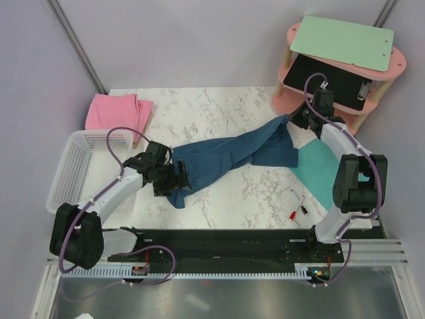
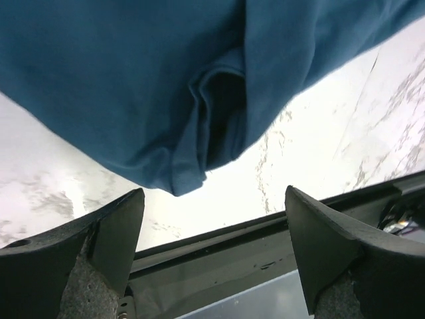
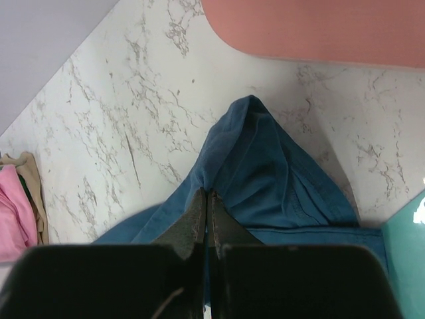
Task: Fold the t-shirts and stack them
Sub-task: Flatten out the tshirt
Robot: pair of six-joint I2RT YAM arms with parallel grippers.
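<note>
The dark teal-blue t-shirt (image 1: pixel 229 156) lies stretched in a long band across the marble table, from near left to far right. My right gripper (image 1: pixel 293 121) is shut on its far right end, and the wrist view shows a fold of the blue cloth (image 3: pixel 265 173) pinched at the closed fingertips of the right gripper (image 3: pixel 207 194). My left gripper (image 1: pixel 176 181) hovers at the shirt's near left end. Its jaws stand wide open, and the left gripper (image 2: pixel 214 193) has nothing between them. The blue hem (image 2: pixel 186 159) hangs just past the fingertips. The light pink t-shirt (image 1: pixel 117 111) lies folded at the far left.
A white basket (image 1: pixel 78 166) sits at the left edge. A turquoise mat (image 1: pixel 324 170) lies under the right arm. A pink shelf (image 1: pixel 340 70) with a green and a black clipboard stands at the far right. Small pens (image 1: pixel 297 209) lie near the front right.
</note>
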